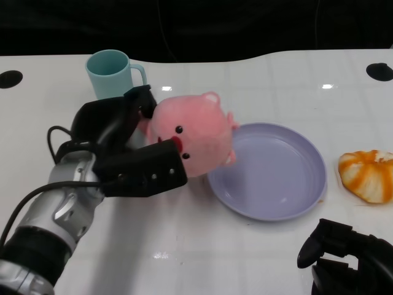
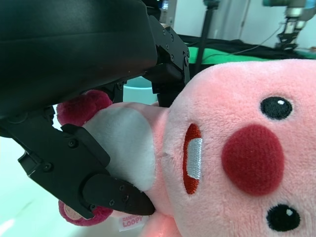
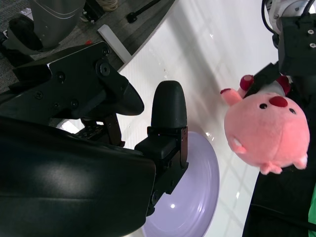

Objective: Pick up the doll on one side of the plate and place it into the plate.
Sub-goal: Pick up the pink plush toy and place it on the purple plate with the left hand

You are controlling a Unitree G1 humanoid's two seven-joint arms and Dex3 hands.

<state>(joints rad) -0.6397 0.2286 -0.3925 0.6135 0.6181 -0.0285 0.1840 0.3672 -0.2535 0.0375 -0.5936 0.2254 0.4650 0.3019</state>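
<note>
My left hand [image 1: 126, 144] grips a pink plush pig doll [image 1: 193, 132] and holds it lifted over the left rim of the lavender plate [image 1: 276, 184]. The left wrist view shows black fingers [image 2: 106, 190] wrapped around the doll [image 2: 232, 148], pressing its white belly. The right wrist view catches the doll [image 3: 269, 126] hanging in the air beside the plate [image 3: 197, 192]. My right hand [image 1: 347, 255] hovers at the near right of the table, fingers apart, holding nothing.
A teal mug [image 1: 113, 74] stands behind my left hand. An orange-and-white pumpkin-like object [image 1: 368, 175] lies right of the plate. Two dark round marks [image 1: 379, 71] sit at the far table corners.
</note>
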